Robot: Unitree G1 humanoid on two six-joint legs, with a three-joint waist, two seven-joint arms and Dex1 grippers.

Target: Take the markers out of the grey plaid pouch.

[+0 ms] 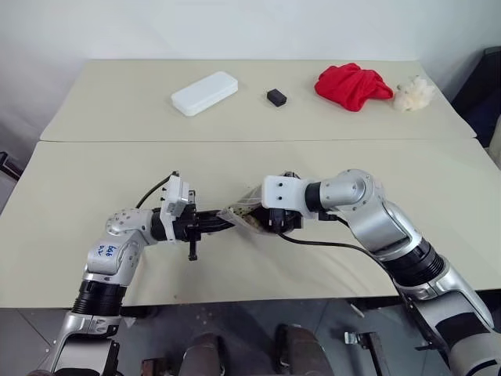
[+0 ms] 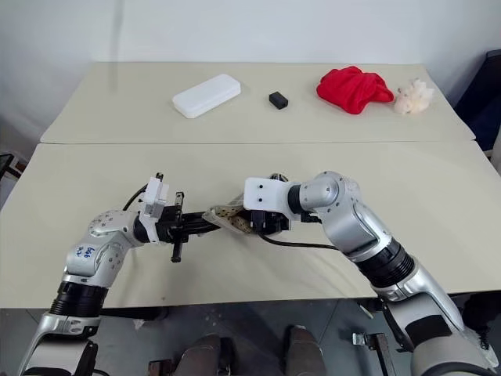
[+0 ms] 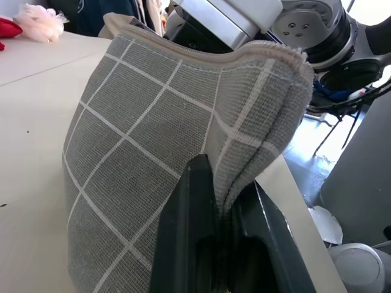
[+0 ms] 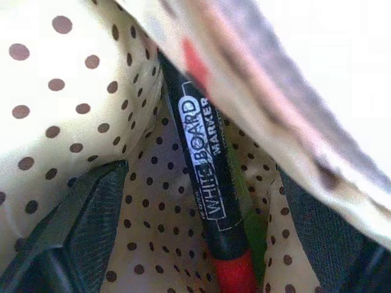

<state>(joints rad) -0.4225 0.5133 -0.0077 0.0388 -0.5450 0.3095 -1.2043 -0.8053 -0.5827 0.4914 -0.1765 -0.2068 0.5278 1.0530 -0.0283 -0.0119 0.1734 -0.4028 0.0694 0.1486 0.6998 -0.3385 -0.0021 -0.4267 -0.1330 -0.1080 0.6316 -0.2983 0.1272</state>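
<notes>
The grey plaid pouch (image 1: pixel 241 211) is held up off the near table between my two grippers. My left gripper (image 3: pixel 223 190) is shut on a fold of its grey checked fabric (image 3: pixel 146 140) at one end. My right gripper (image 1: pixel 270 222) reaches into the pouch's open mouth from the other side. Inside, against the dotted cream lining, lies a black whiteboard marker (image 4: pixel 200 177) with a red end. A green marker (image 4: pixel 252 210) lies beside it. My right gripper (image 4: pixel 204 232) stands open, its dark fingers (image 4: pixel 85 223) on either side of the markers and apart from them.
On the far table lie a plain white case (image 1: pixel 204 92), a small black block (image 1: pixel 275 97), a red cloth (image 1: pixel 352 84) and a cream fluffy thing (image 1: pixel 413 94). A seam (image 1: pixel 250 141) divides the two tables. Bare tabletop spreads around both arms.
</notes>
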